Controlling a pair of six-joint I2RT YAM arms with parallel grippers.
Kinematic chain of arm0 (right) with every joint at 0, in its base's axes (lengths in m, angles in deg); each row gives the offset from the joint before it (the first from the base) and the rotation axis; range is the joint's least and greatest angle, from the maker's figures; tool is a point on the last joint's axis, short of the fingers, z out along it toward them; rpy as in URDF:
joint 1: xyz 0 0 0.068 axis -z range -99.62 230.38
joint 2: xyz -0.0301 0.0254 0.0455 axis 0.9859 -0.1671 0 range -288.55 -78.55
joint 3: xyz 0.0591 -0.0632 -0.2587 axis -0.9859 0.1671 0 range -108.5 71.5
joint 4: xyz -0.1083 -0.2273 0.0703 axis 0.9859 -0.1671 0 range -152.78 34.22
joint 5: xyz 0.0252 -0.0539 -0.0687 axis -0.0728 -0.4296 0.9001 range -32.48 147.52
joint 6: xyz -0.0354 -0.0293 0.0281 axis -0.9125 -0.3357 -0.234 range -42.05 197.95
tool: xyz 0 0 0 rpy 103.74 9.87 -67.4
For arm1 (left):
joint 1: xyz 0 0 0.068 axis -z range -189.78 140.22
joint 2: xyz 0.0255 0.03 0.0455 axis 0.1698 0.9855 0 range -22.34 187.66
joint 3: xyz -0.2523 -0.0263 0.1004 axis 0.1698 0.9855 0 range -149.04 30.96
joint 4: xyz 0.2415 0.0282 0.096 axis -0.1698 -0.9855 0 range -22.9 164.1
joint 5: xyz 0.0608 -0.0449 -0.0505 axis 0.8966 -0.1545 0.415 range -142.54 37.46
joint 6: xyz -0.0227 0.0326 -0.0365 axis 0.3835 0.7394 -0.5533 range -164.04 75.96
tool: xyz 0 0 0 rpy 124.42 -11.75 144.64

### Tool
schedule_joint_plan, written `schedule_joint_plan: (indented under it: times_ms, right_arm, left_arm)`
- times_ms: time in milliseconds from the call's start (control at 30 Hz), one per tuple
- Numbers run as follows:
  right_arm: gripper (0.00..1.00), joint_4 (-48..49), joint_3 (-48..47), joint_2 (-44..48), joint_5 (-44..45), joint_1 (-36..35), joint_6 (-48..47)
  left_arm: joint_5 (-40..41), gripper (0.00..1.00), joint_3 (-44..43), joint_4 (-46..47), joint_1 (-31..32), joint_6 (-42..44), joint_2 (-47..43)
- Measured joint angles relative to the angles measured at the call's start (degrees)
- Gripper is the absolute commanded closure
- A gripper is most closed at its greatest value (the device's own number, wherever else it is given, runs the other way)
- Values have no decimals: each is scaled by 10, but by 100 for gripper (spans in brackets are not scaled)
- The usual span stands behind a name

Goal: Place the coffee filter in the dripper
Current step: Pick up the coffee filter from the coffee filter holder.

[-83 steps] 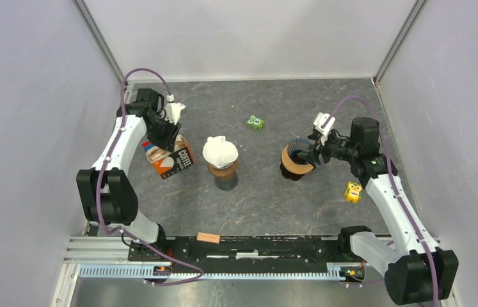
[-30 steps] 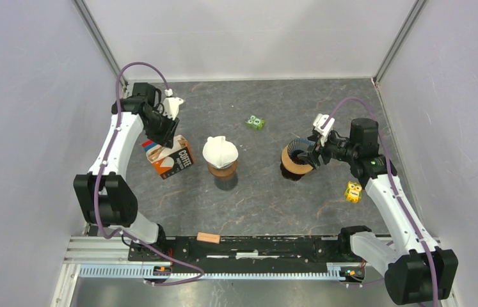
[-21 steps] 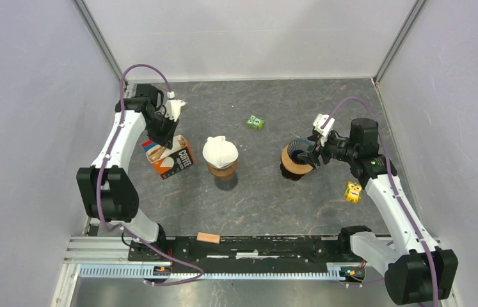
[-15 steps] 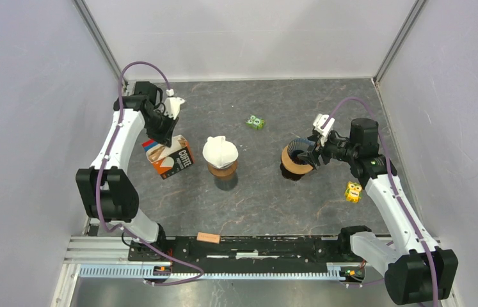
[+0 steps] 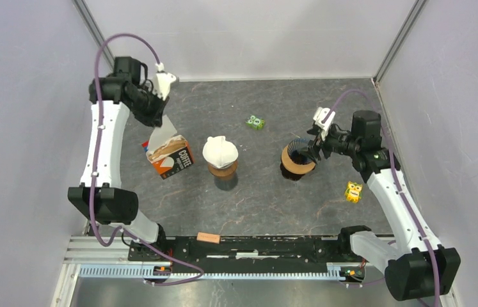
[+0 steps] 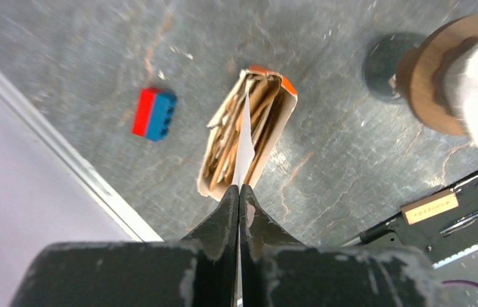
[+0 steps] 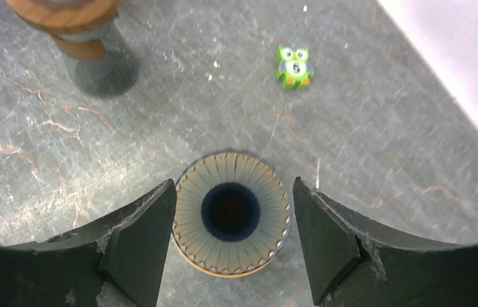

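The left gripper (image 6: 239,192) pinches a coffee filter (image 6: 244,141) tight, its lower tip lost against the box (image 5: 175,160); right gripper (image 7: 233,187) jaws apart, flanking the dripper (image 7: 252,246)

The bench (image 5: 255,198) is a dark grey, stone-look slab veined with rust and white, smooth with a dull sheen. The coffee filter (image 6: 244,150) is thin white paper, matt and crisp-edged. The box (image 6: 279,121) beneath it is cardboard, raw brown and fibrous inside, printed outside. The left fingers (image 6: 220,220) and right fingers (image 7: 140,246) are matt black plastic, scuffed grey along the edges. The dripper (image 7: 231,220), far right of the box, has a pale, finely ribbed inner wall and a tan rim. Just right of the box, a wooden collar (image 6: 425,80) carries a second filter (image 5: 220,150) of soft white paper. The brick (image 6: 153,114) left of the box is smooth red and blue plastic.
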Motion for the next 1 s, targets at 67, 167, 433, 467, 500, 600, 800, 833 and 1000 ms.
schedule_joint_plan:
  times_ms: [67,167,433,467,500,600,800,833,1000]
  right_arm:
    - [25,-5,-30,-6,-3,-8,-1]
    - [24,-1,-77,-13,-15,-30,1]
    - [17,30,-168,-51,-28,-149,21]
    - [17,33,-177,-60,-26,-173,24]
    - [15,36,-184,-67,-24,-188,25]
    - [10,38,-217,-96,-8,-247,30]
    - [8,34,-266,-133,7,-307,29]
    - [9,34,-267,-134,8,-312,29]
    - [28,28,-268,-134,0,-319,30]
  left_arm:
    - [-7,98,-68,-32,0,4,1]
    - [-29,98,-202,-76,0,4,7]
    - [-102,98,-302,-115,5,3,-18]
    - [-118,98,-302,-117,14,2,-20]
    - [-129,98,-302,-119,24,1,-21]
    - [-173,98,-302,-122,96,-12,-26]
    - [-240,98,-249,-97,231,-60,-64]
    - [-245,98,-236,-86,248,-69,-72]
    - [-265,98,-205,-31,306,-100,-77]
